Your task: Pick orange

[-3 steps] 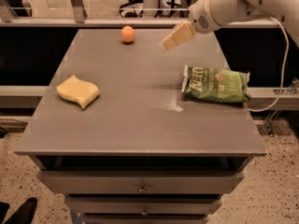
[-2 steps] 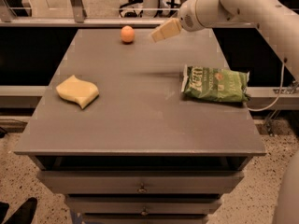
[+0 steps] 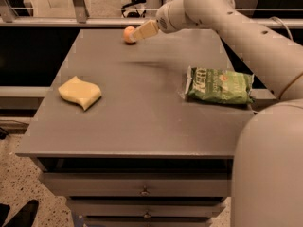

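The orange (image 3: 128, 34) is a small round orange fruit at the far edge of the grey table (image 3: 142, 108), left of centre. My gripper (image 3: 140, 33) reaches in from the right on the white arm (image 3: 227, 18). Its pale tip sits just right of the orange, overlapping its right side in the view. I cannot tell whether it touches the fruit.
A pale yellow wavy sponge (image 3: 79, 92) lies on the left of the table. A green chip bag (image 3: 219, 85) lies on the right near the edge. Drawers (image 3: 142, 190) sit below the front edge. A rail and dark gap run behind the table.
My gripper has moved left along the far side of the table, from above the chip bag side to right beside the orange. The orange, sponge and bag have not moved.
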Controlling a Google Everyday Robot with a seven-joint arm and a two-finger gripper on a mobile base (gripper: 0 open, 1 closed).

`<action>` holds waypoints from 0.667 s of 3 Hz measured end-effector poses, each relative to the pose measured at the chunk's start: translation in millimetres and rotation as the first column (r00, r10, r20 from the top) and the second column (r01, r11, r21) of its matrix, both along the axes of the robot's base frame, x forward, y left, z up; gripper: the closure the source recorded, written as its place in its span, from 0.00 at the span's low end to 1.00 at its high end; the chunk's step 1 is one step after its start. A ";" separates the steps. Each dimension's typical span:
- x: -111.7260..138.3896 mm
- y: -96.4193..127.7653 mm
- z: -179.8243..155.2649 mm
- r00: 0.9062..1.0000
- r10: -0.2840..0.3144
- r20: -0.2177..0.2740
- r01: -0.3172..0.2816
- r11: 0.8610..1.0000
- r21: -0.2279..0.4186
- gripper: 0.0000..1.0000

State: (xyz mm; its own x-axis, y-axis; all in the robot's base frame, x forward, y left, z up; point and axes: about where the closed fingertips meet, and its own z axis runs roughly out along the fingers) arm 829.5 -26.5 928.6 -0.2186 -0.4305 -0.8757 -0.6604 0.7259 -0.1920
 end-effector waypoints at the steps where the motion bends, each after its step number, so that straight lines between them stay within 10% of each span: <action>1: 30.5 30.3 -20.6 1.000 -0.004 -0.021 0.005 1.000 0.021 0.00; 2: 49.5 48.4 -36.5 0.999 0.012 -0.045 -0.010 0.999 0.047 0.00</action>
